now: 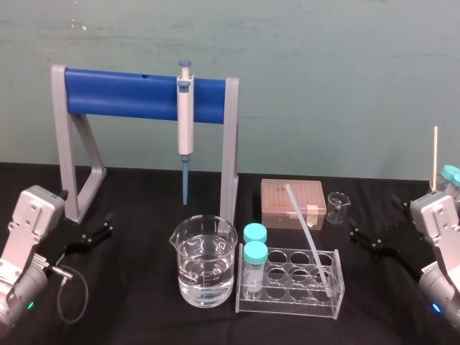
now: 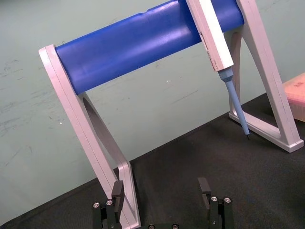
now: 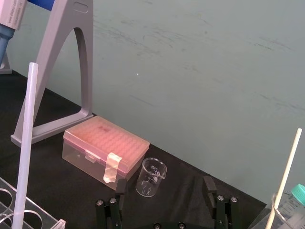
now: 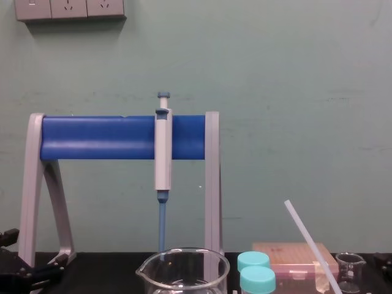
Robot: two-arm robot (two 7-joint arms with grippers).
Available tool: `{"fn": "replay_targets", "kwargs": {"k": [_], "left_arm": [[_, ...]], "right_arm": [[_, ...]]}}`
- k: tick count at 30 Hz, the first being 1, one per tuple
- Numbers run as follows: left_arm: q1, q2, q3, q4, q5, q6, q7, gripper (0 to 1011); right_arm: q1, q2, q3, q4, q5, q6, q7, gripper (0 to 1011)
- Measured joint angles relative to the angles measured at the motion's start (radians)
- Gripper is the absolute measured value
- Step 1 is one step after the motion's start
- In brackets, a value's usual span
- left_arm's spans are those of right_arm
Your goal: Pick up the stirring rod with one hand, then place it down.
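A black worktop is carrying everything, with a grey stand and its blue crossbar standing at the back left. The left tool is hovering low over the worktop near the stand's left foot, its jaws spread wide with nothing between them. In the left wrist view the tool is pointing at that foot. The right tool is hovering at the far right, jaws likewise spread and holding nothing. In the right wrist view it is facing the small beaker. A large beaker, partly filled with clear liquid, is sitting in front of the stand. Just to its right, a clear tube rack is standing. Behind the rack a pink box is resting, lid closed. A pipette is hanging upright from the crossbar, its blue tip pointing down. The stirring rod is leaning in the tube rack, its lower end in a right-hand hole and its upper end tilting back and left over the pink box, well apart from both tools. Two teal-capped tubes are standing in the rack's left end. A small beaker is sitting just right of the pink box. A thin pale stick is standing upright at the far right edge.
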Motion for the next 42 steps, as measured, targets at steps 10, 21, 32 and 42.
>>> {"fn": "replay_targets", "kwargs": {"k": [10,21,32,42], "left_arm": [[0.0,0.0,0.0,0.0,0.0,0.0,0.0,1000],[0.0,0.0,0.0,0.0,0.0,0.0,0.0,1000],[0.0,0.0,0.0,0.0,0.0,0.0,0.0,1001],[0.0,0.0,0.0,0.0,0.0,0.0,0.0,1000]], "right_arm": [[0.0,0.0,0.0,0.0,0.0,0.0,0.0,1000],[0.0,0.0,0.0,0.0,0.0,0.0,0.0,1000],[0.0,0.0,0.0,0.0,0.0,0.0,0.0,1000],[0.0,0.0,0.0,0.0,0.0,0.0,0.0,1000]]}}
